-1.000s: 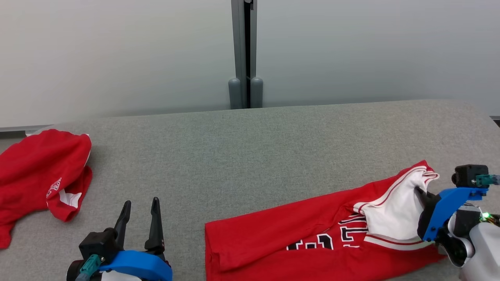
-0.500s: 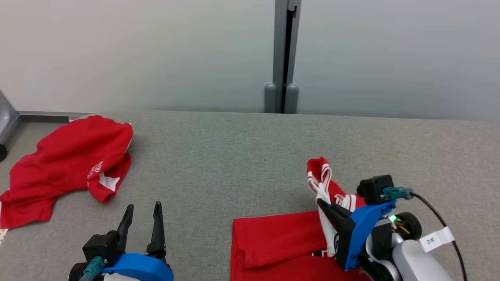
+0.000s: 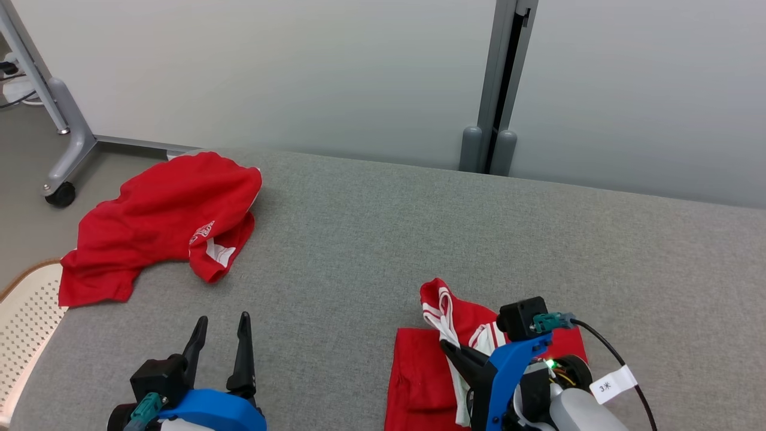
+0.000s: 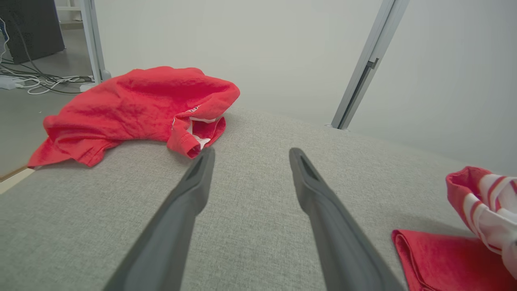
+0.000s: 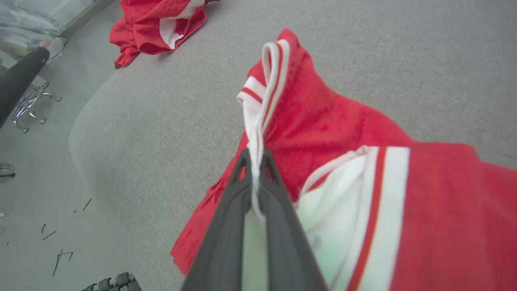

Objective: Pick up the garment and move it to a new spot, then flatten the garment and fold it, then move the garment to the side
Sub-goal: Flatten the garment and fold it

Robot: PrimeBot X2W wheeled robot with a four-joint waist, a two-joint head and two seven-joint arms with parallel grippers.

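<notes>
1. Garment (image 3: pixel 419 374), red, lies part-folded on your grey table (image 3: pixel 359 239), front right.
2. Your right gripper (image 3: pixel 447 347) pinches its white-striped edge; left gripper (image 3: pixel 223 318) spread, empty.
3. Cable tag (image 3: pixel 610 384) reads "3米".

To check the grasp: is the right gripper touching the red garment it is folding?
Touching. The right wrist view shows the right gripper shut on the garment, with the white trim pinched between its fingertips.

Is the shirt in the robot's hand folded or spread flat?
Half folded: the shirt has its striped end doubled over, pinched in the right gripper.
</notes>
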